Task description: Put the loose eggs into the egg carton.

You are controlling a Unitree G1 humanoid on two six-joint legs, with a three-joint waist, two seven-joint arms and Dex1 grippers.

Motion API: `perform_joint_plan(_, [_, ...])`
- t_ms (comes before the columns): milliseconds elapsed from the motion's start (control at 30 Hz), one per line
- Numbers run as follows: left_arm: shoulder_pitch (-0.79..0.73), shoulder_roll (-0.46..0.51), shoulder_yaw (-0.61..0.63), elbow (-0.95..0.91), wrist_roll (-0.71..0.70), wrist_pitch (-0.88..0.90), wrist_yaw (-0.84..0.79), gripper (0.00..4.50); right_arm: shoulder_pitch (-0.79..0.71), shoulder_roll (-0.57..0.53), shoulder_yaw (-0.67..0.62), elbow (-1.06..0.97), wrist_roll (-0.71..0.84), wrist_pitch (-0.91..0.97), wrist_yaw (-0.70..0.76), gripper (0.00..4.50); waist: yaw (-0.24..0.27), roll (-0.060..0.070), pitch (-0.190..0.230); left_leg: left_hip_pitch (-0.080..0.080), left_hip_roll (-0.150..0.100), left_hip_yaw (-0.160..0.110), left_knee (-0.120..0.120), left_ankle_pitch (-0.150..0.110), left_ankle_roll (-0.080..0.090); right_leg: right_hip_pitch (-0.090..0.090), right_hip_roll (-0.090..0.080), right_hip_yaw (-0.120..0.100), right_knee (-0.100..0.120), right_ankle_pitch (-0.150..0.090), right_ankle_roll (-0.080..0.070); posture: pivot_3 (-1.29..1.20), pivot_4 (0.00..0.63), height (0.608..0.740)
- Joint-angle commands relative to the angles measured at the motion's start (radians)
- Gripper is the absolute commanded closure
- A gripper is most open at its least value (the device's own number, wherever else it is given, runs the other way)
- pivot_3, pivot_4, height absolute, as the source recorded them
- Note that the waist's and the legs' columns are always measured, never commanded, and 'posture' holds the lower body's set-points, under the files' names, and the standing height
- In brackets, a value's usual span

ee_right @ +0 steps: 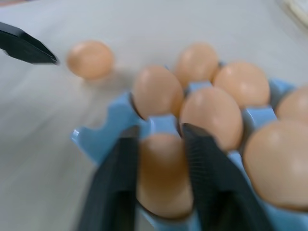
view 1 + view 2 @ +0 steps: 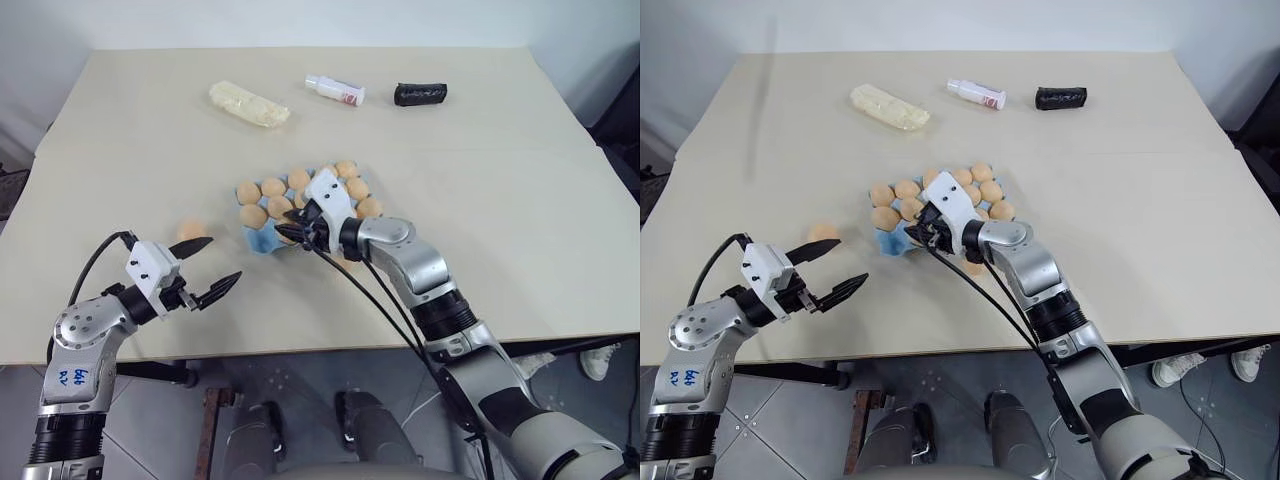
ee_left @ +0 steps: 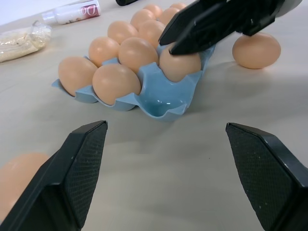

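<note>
- pale beige counter (image 2: 480, 200) under a plain light wall, carrying everything in the scene.
- right pincer (image 1: 161, 163) is nearly closed over an egg (image 1: 162, 175), not holding it; the right wrist view shows its two black fingers (image 1: 120, 183) either side of the shell, with the egg low in a front-row cup of the egg carton (image 3: 163, 98).
- from the left wrist view, that egg sits at the carton's near edge, right beside the one empty blue cup at the front.
- other cups around it are filled with tan eggs, touching or nearly touching their neighbours.
- step in hand, as i judge it: seating this egg in its cup. next move calls for lifting the fingers straight clear, so neighbouring eggs are not knocked.
- left pincer (image 2: 205, 268) is released, jaws wide apart, hovering over bare counter on the robot's left of the carton and grasping nothing.
- one loose egg (image 2: 191, 229) lies on the counter just beyond the left pincer, apart from the carton; a second loose egg (image 3: 256, 50) lies beside the carton's other side.
- with a cup free and two loose eggs out, the task looks mostly done, not finished.
- further back: a pale yellow packet (image 2: 248, 104), a small white bottle (image 2: 335, 90) and a black object (image 2: 420, 95), well apart from the work.
</note>
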Motion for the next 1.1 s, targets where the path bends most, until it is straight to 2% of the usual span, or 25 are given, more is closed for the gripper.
perform_joint_plan(33, [-0.001, 0.003, 0.023, -0.037, -0.020, -0.007, 0.005, 0.31, 0.011, -0.007, -0.013, -0.063, 0.021, -0.030, 0.033, 3.35, 0.000, 0.000, 0.000, 0.000, 0.000, 0.000, 0.000, 0.000, 0.000, 0.000, 0.000, 0.000, 0.000, 0.000, 0.000, 0.00, 0.150, 0.740])
perform_joint_plan(233, [-0.004, 0.002, 0.020, -0.030, -0.020, -0.009, 0.004, 0.31, 0.018, -0.042, -0.054, -0.084, 0.033, -0.015, 0.031, 3.35, 0.000, 0.000, 0.000, 0.000, 0.000, 0.000, 0.000, 0.000, 0.000, 0.000, 0.000, 0.000, 0.000, 0.000, 0.000, 0.00, 0.150, 0.740])
perform_joint_plan(333, [-0.013, 0.001, 0.015, -0.020, -0.018, -0.011, 0.000, 0.31, 0.000, -0.037, -0.054, -0.062, 0.031, 0.016, 0.021, 2.77, 0.000, 0.000, 0.000, 0.000, 0.000, 0.000, 0.000, 0.000, 0.000, 0.000, 0.000, 0.000, 0.000, 0.000, 0.000, 0.00, 0.150, 0.740])
perform_joint_plan(500, [-0.022, 0.000, 0.010, -0.011, -0.016, -0.013, -0.004, 0.31, -0.027, -0.025, -0.011, -0.032, 0.007, 0.033, 0.036, 1.11, 0.000, 0.000, 0.000, 0.000, 0.000, 0.000, 0.000, 0.000, 0.000, 0.000, 0.000, 0.000, 0.000, 0.000, 0.000, 0.00, 0.150, 0.740])
perform_joint_plan(800, [-0.017, -0.004, 0.014, -0.016, -0.015, -0.015, 0.001, 0.31, -0.060, -0.018, 0.053, 0.026, -0.047, 0.034, 0.051, 1.11, 0.000, 0.000, 0.000, 0.000, 0.000, 0.000, 0.000, 0.000, 0.000, 0.000, 0.000, 0.000, 0.000, 0.000, 0.000, 0.00, 0.150, 0.740])
perform_joint_plan(900, [-0.012, -0.005, 0.016, -0.019, -0.015, -0.016, 0.003, 0.31, -0.066, -0.016, 0.058, 0.031, -0.061, 0.023, 0.054, 1.74, 0.000, 0.000, 0.000, 0.000, 0.000, 0.000, 0.000, 0.000, 0.000, 0.000, 0.000, 0.000, 0.000, 0.000, 0.000, 0.00, 0.150, 0.740])
perform_joint_plan(1000, [-0.012, -0.006, 0.017, -0.020, -0.014, -0.017, 0.005, 0.31, -0.071, -0.018, 0.060, 0.039, -0.077, 0.001, 0.063, 2.68, -0.001, 0.000, 0.000, 0.000, 0.000, 0.000, 0.000, 0.000, 0.000, 0.000, 0.000, 0.000, 0.000, 0.000, 0.000, 0.00, 0.150, 0.740])
perform_joint_plan(1100, [-0.012, -0.007, 0.017, -0.020, -0.013, -0.017, 0.006, 0.31, -0.075, -0.018, 0.050, 0.039, -0.077, -0.016, 0.075, 3.30, 0.000, 0.000, 0.000, 0.000, 0.000, 0.000, 0.000, 0.000, 0.000, 0.000, 0.000, 0.000, 0.000, 0.000, 0.000, 0.00, 0.150, 0.740])
